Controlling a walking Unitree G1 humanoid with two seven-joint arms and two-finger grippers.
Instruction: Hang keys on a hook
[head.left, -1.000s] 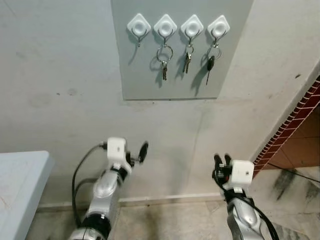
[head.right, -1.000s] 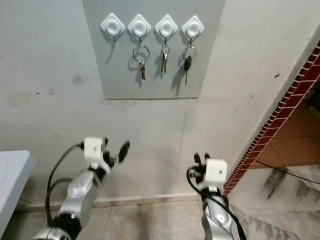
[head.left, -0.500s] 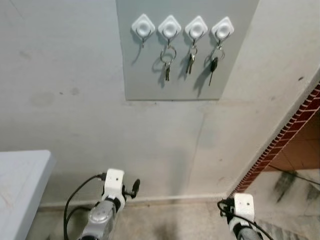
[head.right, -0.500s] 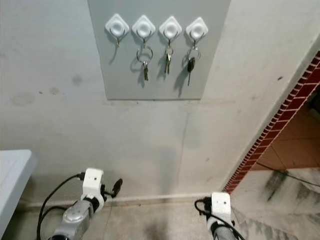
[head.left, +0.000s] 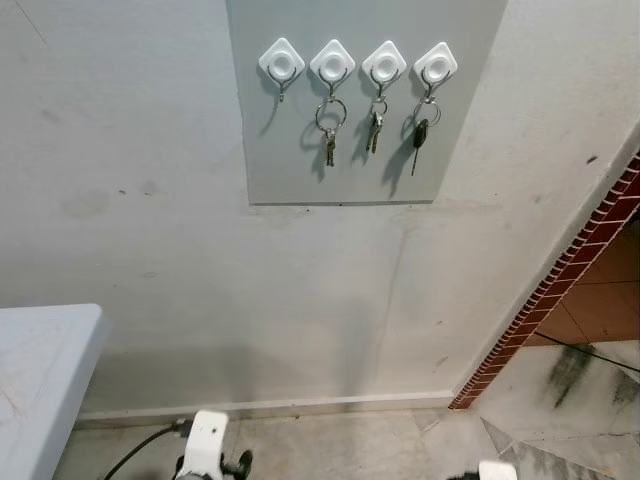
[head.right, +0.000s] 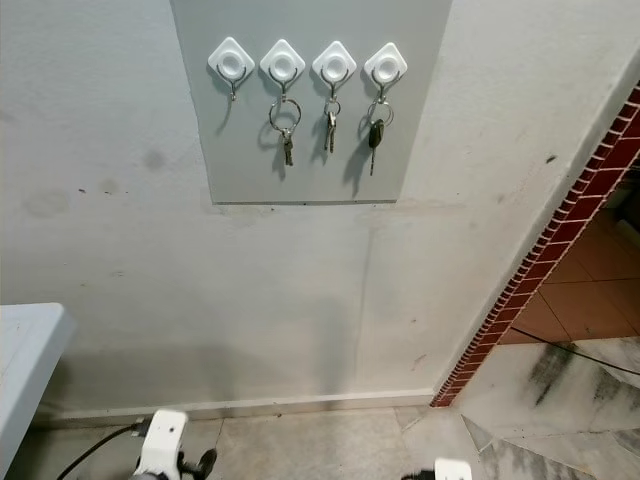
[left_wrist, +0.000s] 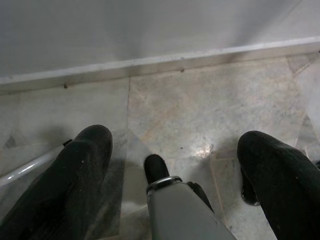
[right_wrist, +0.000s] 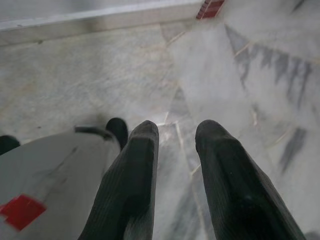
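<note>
Head and wrist views at one moment of the key-hanging task. A grey panel (head.left: 365, 150) on the wall carried four white diamond-shaped hooks in a row. The leftmost hook (head.left: 281, 65) was bare; the second held a large ring with a small key (head.left: 330, 125), the third a pair of brass-coloured keys (head.left: 375, 125), and the fourth a black-headed key (head.left: 419, 135). Judged from this arrangement, the hanging itself did not yet appear complete, with one hook still bare, and which bunch was the task's own could not be told. The left gripper (left_wrist: 185, 165) hung low over the tiled floor (left_wrist: 200, 110) near the skirting, its fingers (left_wrist: 75, 170) spread wide and holding nothing. The right gripper (right_wrist: 172, 170) likewise pointed at the floor, its fingers (right_wrist: 135, 170) set a narrow gap apart and empty. A pale table (head.left: 40, 380) edge stood at the robot's left, and a red brick border (head.left: 560, 280) ran along the right. No brand, label or writing could be read; a plain red mark (right_wrist: 19, 210) showed on the robot's body.
</note>
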